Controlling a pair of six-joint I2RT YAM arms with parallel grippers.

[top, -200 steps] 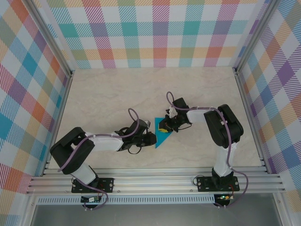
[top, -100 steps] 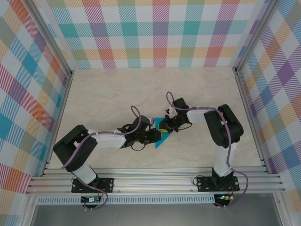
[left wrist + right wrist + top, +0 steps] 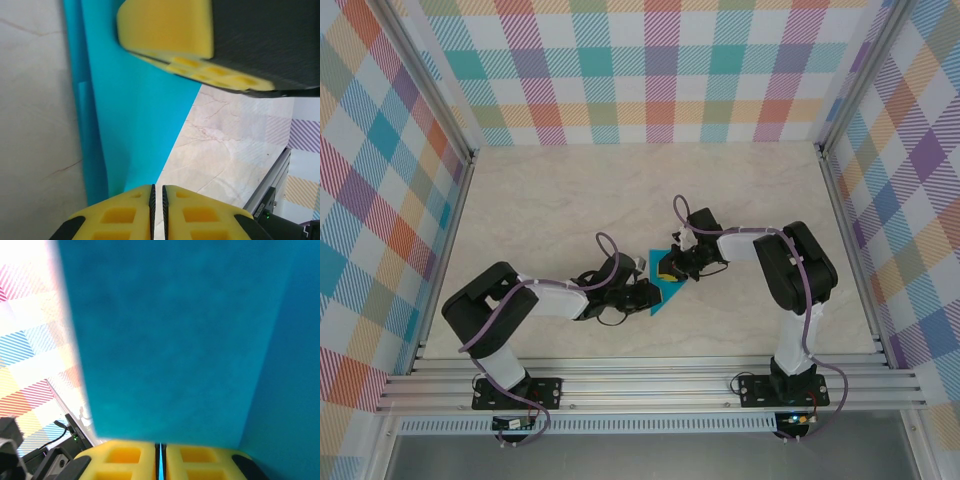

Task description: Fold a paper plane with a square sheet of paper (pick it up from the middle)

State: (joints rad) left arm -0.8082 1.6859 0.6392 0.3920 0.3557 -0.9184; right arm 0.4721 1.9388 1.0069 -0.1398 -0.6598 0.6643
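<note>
- Near the middle of the pale marble-patterned bench (image 3: 550, 200), the thin teal-blue sheet of paper (image 3: 666, 296) (image 3: 140, 115) (image 3: 170, 340) lay folded into a triangle between the two arms.
- The right tool (image 3: 670, 268) (image 3: 160, 452) had its yellow pads pressed together, with a thin teal line of the sheet caught between them.
- The left tool (image 3: 644, 292) (image 3: 157, 197) sat at the sheet's left side with its pads almost touching; whether paper was pinched could not be told.
</note>
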